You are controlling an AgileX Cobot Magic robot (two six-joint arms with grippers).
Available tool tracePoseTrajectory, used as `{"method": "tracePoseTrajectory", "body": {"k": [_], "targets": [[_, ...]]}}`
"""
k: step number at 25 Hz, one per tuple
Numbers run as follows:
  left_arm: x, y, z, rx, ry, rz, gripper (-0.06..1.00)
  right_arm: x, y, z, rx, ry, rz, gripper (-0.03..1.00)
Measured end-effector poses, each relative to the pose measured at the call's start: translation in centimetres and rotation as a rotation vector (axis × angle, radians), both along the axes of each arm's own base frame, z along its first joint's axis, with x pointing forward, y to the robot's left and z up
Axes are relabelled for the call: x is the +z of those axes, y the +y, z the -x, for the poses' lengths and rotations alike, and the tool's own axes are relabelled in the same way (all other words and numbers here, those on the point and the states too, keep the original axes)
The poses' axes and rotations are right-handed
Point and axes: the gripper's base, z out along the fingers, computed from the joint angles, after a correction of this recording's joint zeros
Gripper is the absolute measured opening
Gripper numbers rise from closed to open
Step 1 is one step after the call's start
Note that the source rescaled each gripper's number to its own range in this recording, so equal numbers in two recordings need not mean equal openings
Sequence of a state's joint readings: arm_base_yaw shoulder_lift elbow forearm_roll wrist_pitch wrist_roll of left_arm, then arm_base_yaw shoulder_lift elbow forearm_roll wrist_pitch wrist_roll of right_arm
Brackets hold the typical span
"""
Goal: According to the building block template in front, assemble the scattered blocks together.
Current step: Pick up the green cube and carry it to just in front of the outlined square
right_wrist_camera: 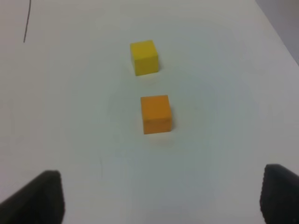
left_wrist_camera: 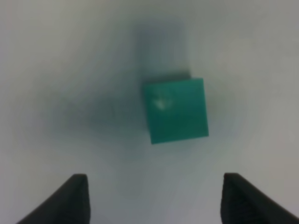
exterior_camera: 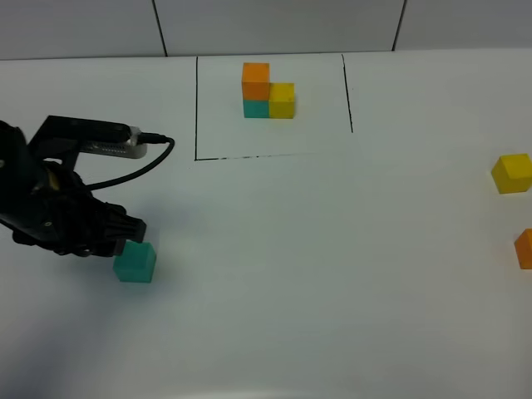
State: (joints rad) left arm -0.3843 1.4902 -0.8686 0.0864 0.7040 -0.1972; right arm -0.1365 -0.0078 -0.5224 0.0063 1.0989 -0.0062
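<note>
A white matte tabletop (exterior_camera: 332, 291) bears a small orange, teal and yellow three-cube model (exterior_camera: 268, 91) at far centre, framed by thin black lines (exterior_camera: 196, 108). A plain teal cube (exterior_camera: 135, 262) lies near left. A plain yellow cube (exterior_camera: 511, 173) and a plain orange cube (exterior_camera: 524, 248) sit at the right edge, the orange one nearer.

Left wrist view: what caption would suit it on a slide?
Black left gripper, jaws open, poised before a matte teal cube on the white table.
</note>
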Motion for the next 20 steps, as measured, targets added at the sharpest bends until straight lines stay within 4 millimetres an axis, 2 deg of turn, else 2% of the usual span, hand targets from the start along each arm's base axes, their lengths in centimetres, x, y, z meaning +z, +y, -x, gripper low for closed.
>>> {"method": "tracePoseTrajectory", "body": {"k": [3,5,7,10,13,18,20], "targets": [[-1.5,-0.7,-0.7,0.045,0.032,-0.015,0.37,0.0,0.0,0.0,0.0,0.001,0.0,0.76],[-2.4,-0.8,-0.9,0.049,0.058,-0.025,0.42,0.0,0.0,0.0,0.0,0.001,0.0,0.76],[-3.0,-1.0,-1.1,0.043,0.063,-0.027,0.51,0.0,0.0,0.0,0.0,0.001,0.0,0.76],[-3.8,-1.3,-1.6,0.047,0.051,-0.006,0.73,0.0,0.0,0.0,0.0,0.001,0.0,0.76],[-4.6,-1.6,-2.1,0.047,0.041,0.007,0.87,0.0,0.0,0.0,0.0,0.001,0.0,0.76],[-6.6,-2.0,-2.7,0.055,0.07,0.01,0.9,0.0,0.0,0.0,0.0,0.001,0.001,0.76],[-7.7,-2.1,-2.8,0.062,0.094,0.008,0.82,0.0,0.0,0.0,0.0,0.001,0.001,0.76]]}}
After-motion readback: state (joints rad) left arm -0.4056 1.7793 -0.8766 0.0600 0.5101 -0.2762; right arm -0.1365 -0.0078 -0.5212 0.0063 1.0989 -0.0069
